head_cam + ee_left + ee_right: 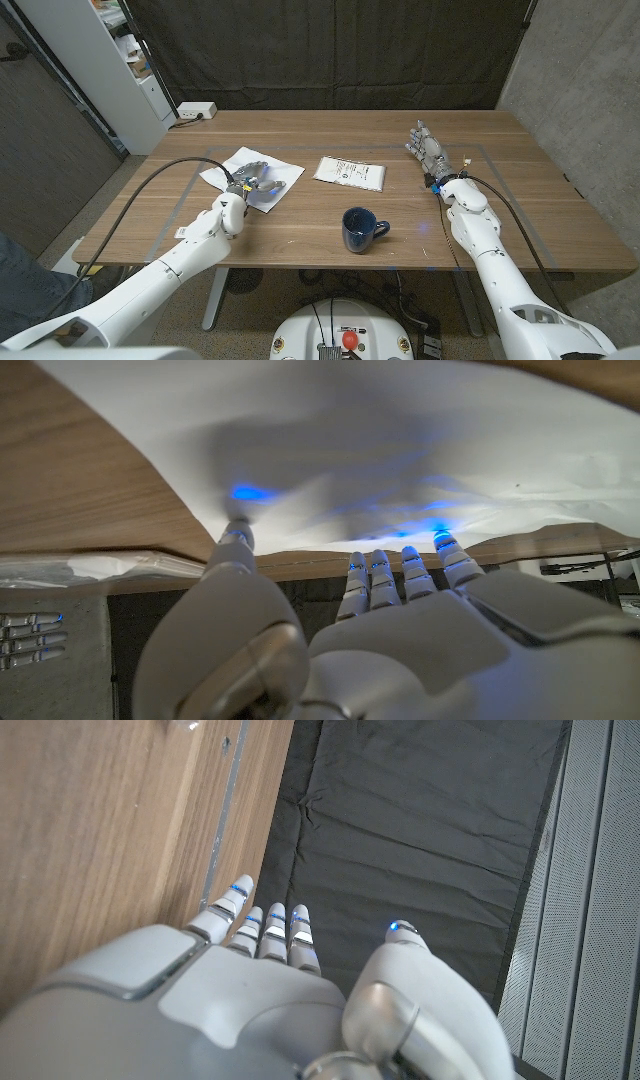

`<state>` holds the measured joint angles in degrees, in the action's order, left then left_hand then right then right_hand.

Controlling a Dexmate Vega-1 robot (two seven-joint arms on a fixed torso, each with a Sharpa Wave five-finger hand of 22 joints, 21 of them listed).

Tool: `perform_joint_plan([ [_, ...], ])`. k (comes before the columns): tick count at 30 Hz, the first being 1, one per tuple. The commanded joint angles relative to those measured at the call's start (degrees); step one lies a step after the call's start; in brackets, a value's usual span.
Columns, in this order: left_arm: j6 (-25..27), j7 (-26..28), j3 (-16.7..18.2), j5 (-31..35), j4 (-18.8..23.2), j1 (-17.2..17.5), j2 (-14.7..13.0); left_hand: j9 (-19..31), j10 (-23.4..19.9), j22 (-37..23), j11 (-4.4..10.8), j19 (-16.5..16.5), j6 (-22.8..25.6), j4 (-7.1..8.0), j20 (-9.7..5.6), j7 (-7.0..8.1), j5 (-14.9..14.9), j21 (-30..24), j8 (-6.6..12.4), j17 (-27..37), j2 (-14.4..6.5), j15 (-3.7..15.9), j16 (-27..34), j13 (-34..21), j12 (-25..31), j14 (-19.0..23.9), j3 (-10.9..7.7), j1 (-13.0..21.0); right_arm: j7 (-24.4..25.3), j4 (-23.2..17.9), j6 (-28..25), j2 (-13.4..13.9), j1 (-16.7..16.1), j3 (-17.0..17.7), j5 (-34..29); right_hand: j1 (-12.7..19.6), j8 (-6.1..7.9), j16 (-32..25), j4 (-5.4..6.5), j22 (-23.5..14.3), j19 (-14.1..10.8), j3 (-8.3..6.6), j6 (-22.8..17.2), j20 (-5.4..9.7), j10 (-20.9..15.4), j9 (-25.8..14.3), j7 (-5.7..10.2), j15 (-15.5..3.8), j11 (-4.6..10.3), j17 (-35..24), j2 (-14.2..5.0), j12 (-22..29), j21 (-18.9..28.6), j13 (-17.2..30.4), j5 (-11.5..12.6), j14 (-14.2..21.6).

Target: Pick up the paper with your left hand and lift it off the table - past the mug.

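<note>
Left hand (pixel 247 190) is over the paper (pixel 252 172), on the sheet's near part, at the left of the surface (pixel 300 235). From the left wrist view the fingertips (pixel 437 543) and thumb tip reach to the sheet (pixel 400 440), spread apart, with nothing pinched between them. I read that as open, contact at most, no grip yet. Whether the tips actually press the paper, can't tell.

Paper is lying on the surface, skewed, corners pointing off-axis. Mug (pixel 361 229) sits to the right and nearer the front edge, well apart from the sheet. A white packet (pixel 350 172) lies between the paper and the right side.

Right hand (pixel 428 148) is at the far right of the surface, fingers extended and apart, holding nothing. Open.

Handling, my judgement:
- single sheet: very light, floppy, no stiffness once lifted; will droop and flap
- flat on smooth wood, so no edge to get under; likely needs a press-and-drag to buckle it, or thumb against fingers to raise a fold
- best hold: near edge or corner closest to the hand, pinch thumb to fingers
- smooth paper on hard fingertips may slip; light grip is enough, crumpling is the risk
- the hanging end could brush the mug on the way past, so carry it high
</note>
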<state>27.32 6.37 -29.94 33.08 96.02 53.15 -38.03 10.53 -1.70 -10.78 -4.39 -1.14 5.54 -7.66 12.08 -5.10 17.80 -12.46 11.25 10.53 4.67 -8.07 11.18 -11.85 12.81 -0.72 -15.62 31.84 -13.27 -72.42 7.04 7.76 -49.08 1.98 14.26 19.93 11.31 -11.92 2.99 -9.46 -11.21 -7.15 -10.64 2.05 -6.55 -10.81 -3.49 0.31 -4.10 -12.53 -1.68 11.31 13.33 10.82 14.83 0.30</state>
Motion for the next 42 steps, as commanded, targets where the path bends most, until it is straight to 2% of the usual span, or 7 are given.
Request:
perform_joint_plan([
  [1,0.6,-0.7,-0.7,-1.6,-1.5,-0.7,1.3,0.2,0.2,-0.2,0.08,-0.3,0.3,0.07,0.3,0.11,0.2,0.0,0.04,0.2,0.0,-0.04,0.0,-0.2,0.1,0.0,0.13,-0.1,-0.8,1.9,0.5,-0.1,1.3,0.2,-0.2,0.4,-0.03,0.1,-0.35,-0.3,-0.5,-0.04,-0.4,-0.27,-0.2,-0.1,0.12,0.69,-0.38,0.0,-0.15,0.0,-0.3,0.1,0.2,-0.1],
  [6,1.4,-1.9,-1.2,-2.0,-1.8,-1.5,1.6,0.2,0.3,-0.3,-0.13,0.6,0.1,0.01,0.26,0.11,0.3,-0.4,-0.03,0.2,-0.3,-0.16,0.2,-0.2,0.0,0.7,0.01,0.3,-1.0,2.4,0.5,-0.2,1.4,0.6,-0.1,0.4,-0.03,0.1,-0.4,-0.3,-0.5,-0.02,-0.4,-0.35,-0.2,-0.1,0.16,0.62,-0.09,0.0,-0.17,0.0,-0.4,0.1,0.2,-0.1],
  [15,3.2,-4.8,-2.6,-2.1,-1.2,-3.0,1.4,0.2,-0.9,-0.7,-0.27,10.0,0.7,-1.18,0.25,0.34,-0.2,-3.4,0.36,0.1,-2.1,0.48,1.2,-0.2,0.5,4.8,-1.33,5.0,-1.5,3.1,1.2,-0.2,1.2,1.5,0.4,0.4,-0.04,0.1,-0.44,-0.4,-0.4,0.01,-0.4,-0.52,-0.2,-0.1,0.25,0.66,-0.15,0.0,-0.18,0.0,-0.6,0.1,0.2,-0.1],
  [28,4.2,-5.4,-3.0,-2.5,-0.4,-3.7,1.4,0.4,-6.9,-0.1,1.89,28.1,4.8,-2.46,0.37,1.79,-4.8,-7.8,1.19,0.1,-5.1,2.19,2.2,-0.3,2.0,14.3,-5.19,20.9,-1.9,3.2,1.5,-0.2,1.1,2.0,0.5,0.3,-0.01,0.1,-0.5,-0.4,-0.3,0.06,-0.5,-0.67,-0.2,-0.1,0.22,0.74,-0.24,0.0,-0.21,0.0,-0.8,0.1,0.2,-0.1],
  [32,4.5,-5.3,-3.1,-2.4,-0.4,-3.9,1.5,0.4,-8.4,0.0,1.91,30.2,5.8,-2.47,0.36,1.94,-5.7,-8.2,1.33,0.2,-5.5,2.68,2.3,-0.3,2.4,15.8,-5.64,23.3,-2.0,3.4,1.5,-0.3,1.3,2.0,0.5,0.3,0.01,0.1,-0.51,-0.4,-0.3,0.08,-0.6,-0.74,-0.2,-0.1,0.18,0.74,-0.26,0.0,-0.22,0.0,-0.9,0.1,0.2,-0.1],
  [39,5.2,-3.7,-3.0,-2.0,-0.3,-3.8,2.0,0.6,-11.9,0.0,3.61,34.8,9.0,-2.59,0.27,1.78,-7.1,-9.3,1.94,0.5,-7.3,3.51,3.4,-0.6,3.3,20.1,-6.83,29.3,-2.1,4.0,1.5,-0.3,1.9,1.9,0.3,0.3,0.01,0.1,-0.54,-0.4,-0.4,0.1,-0.6,-0.73,-0.2,-0.1,0.21,0.89,-0.31,0.0,-0.26,0.0,-1.0,0.1,0.2,-0.2],
  [42,5.7,-2.7,-3.0,-1.4,0.0,-3.7,2.1,0.7,-14.9,-0.1,5.25,38.5,11.8,-2.46,0.13,1.76,-7.1,-10.4,2.49,1.0,-8.2,5.69,4.4,-0.9,4.2,23.1,-7.06,32.9,-2.2,4.3,1.4,-0.4,2.0,2.0,0.4,0.3,0.01,0.0,-0.56,-0.4,-0.3,0.1,-0.6,-0.79,-0.2,-0.1,0.2,0.95,-0.25,0.0,-0.29,0.0,-1.0,0.1,0.2,-0.1],
])
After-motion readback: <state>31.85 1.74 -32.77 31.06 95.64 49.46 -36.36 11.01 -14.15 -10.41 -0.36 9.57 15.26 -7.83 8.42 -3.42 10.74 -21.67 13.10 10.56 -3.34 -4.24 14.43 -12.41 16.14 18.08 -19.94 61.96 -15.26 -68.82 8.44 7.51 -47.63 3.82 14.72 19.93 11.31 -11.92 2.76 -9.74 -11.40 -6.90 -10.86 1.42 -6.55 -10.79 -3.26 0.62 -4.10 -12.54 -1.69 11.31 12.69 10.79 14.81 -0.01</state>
